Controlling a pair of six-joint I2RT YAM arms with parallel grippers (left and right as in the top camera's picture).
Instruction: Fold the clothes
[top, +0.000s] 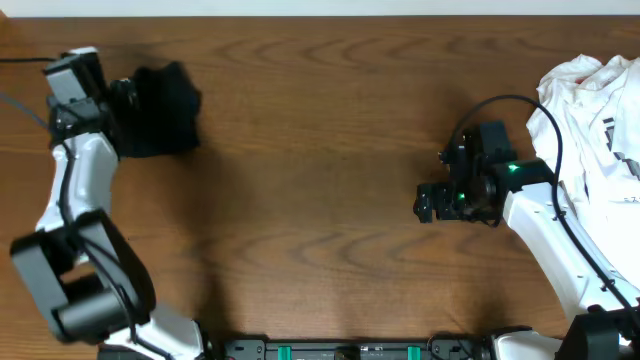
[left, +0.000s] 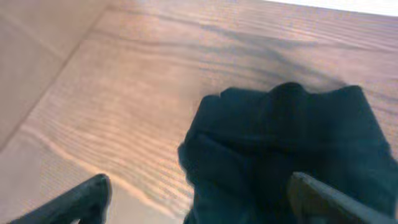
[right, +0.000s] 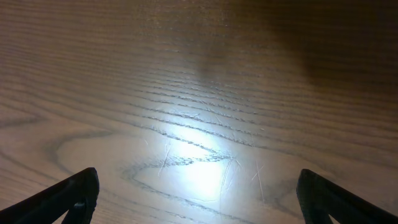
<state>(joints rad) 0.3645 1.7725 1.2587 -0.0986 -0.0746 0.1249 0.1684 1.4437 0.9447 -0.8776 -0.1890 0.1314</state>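
One of the clothes, a black shirt (top: 160, 110), lies bunched in a small compact heap at the table's far left. My left gripper (top: 127, 98) is at the heap's left edge. In the left wrist view its jaws stand wide apart and open (left: 199, 208). One finger (left: 78, 199) is over bare wood, the other (left: 326, 199) over the black shirt (left: 292, 143). The fabric lies loose below and is not pinched. My right gripper (top: 428, 203) hovers open over bare table right of centre. The right wrist view shows only wood grain between its fingertips (right: 199, 199).
A white garment with black print (top: 590, 110) is piled at the right edge, behind my right arm. The wooden table (top: 320, 130) stretches between the two arms. Its far-left edge (left: 56, 81) runs close to the black heap.
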